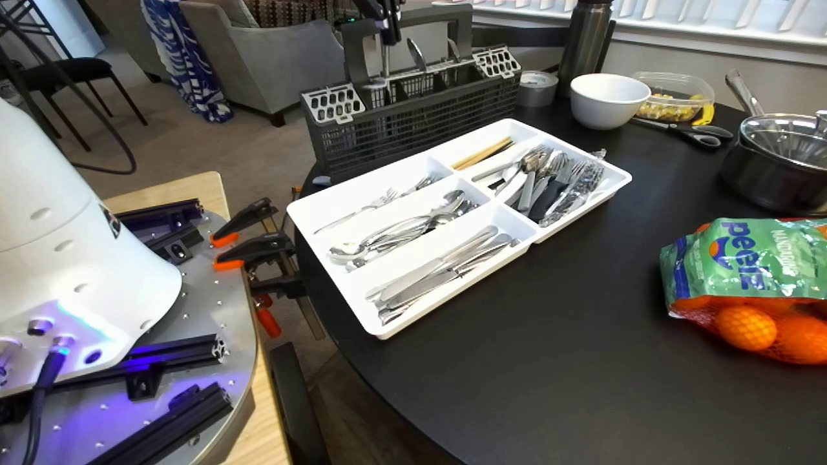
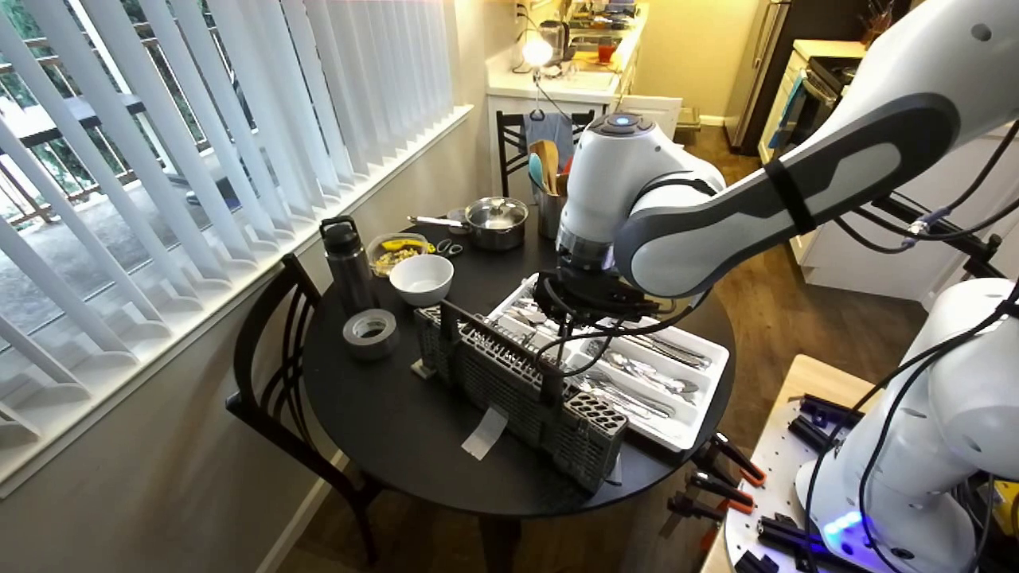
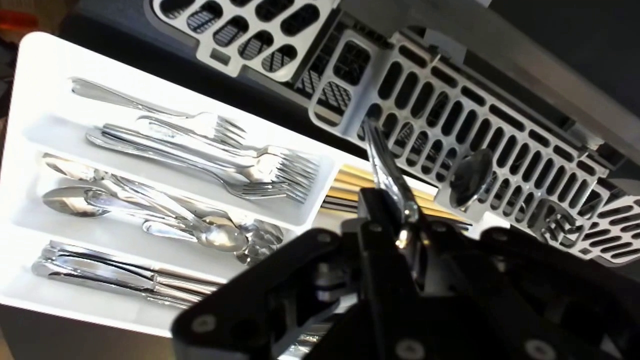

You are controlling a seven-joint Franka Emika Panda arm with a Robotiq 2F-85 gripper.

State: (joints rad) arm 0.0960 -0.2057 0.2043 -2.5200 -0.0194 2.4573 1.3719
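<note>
1. The jaws stand narrow, pinched on the upper part of a slim metal utensil (image 3: 382,157); the black fingers (image 3: 372,245) hide that end, so I cannot tell what kind it is.
2. The utensil hangs over the slotted top of the dark basket (image 1: 413,116), its lower tip lying across an opening in the wrist view. How deep it sits, if at all, is not clear.
3. If the tip is among the slots, a sideways move could catch it on a slot's edge, twist it in the grip or drag the basket along. Polished metal and a small contact patch would make such turning likely.
4. A standing spoon (image 3: 471,177) rises from the slots near the fingers; a swing that way could knock it.
5. The basket's handle (image 1: 356,58) is another hazard: in an exterior view the jaws overlap its top bar, and the gap cannot be judged, so a low traverse might bump it.
6. The white tray (image 3: 55,65) lies just beside the basket on the table (image 1: 549,361), with forks (image 3: 270,167), spoons (image 3: 220,235) and knives (image 3: 125,280) in separate compartments. A slip outside the basket could drop the utensil among them, or into the gap between tray and basket.
</note>
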